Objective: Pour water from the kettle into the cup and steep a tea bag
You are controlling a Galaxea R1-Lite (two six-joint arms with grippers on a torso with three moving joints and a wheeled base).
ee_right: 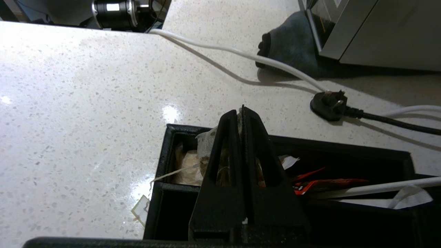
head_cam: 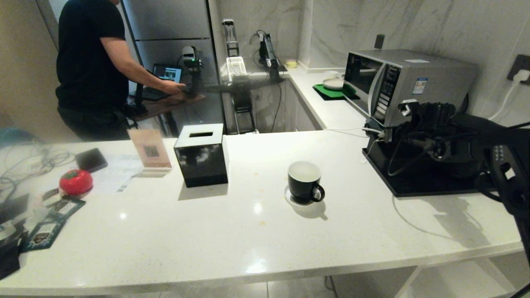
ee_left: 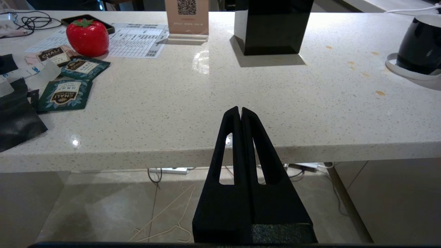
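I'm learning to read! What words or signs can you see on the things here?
"CHALI": on the teal packets, also, and on a paler packet beside the red strawberry-shaped thing.
A square scan code, with small print too small to read: on the standing card.
Printed sheet: too small to read.
Microwave sticker and buttons: too blurred to read.

Dim room, overhead glare on the countertop (head_cam: 256, 231).

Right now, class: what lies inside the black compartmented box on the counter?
Pale tea bags, one pinched by the right gripper, a red packet and white wrappers. The gripper covers the box's middle.
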